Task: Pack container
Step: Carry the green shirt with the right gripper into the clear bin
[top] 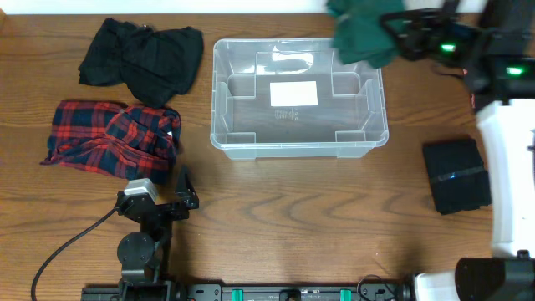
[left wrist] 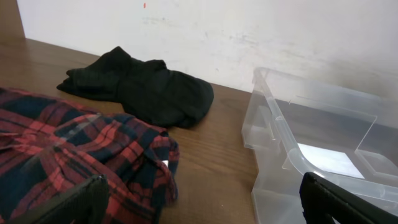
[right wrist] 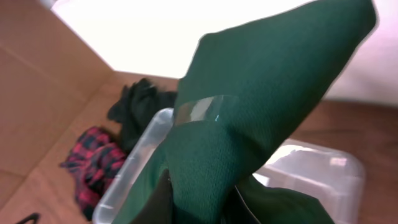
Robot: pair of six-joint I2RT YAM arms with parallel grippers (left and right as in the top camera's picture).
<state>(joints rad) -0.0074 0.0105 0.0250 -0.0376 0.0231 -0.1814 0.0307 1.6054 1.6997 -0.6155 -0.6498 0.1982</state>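
The right gripper (right wrist: 202,202) was pressed together on a green cloth (top: 361,33), pinching a fold so that the rest hung loose below and around the fingers. From overhead the cloth hung above the container's (top: 219,100) far right corner, partly over the rim and partly beyond it. The container sat open in the middle of the table with only its white label (top: 294,94) showing inside.

The main risk was a drop made too soon. Released from there, the cloth would likely drape across the rim or slide down outside, towards the wall. A hanging tail could also snag the rim as the arm carried it inward. That could tug the container, which looked light, out of place. Only a small fold seemed to be gripped, so the cloth might slip free early if swung.

The left gripper (top: 171,188) was spread wide and held nothing, just beside the plaid shirt (top: 109,138), with the black garment (top: 142,54) farther off. It was well apart from the right arm, so a clash looked unlikely.
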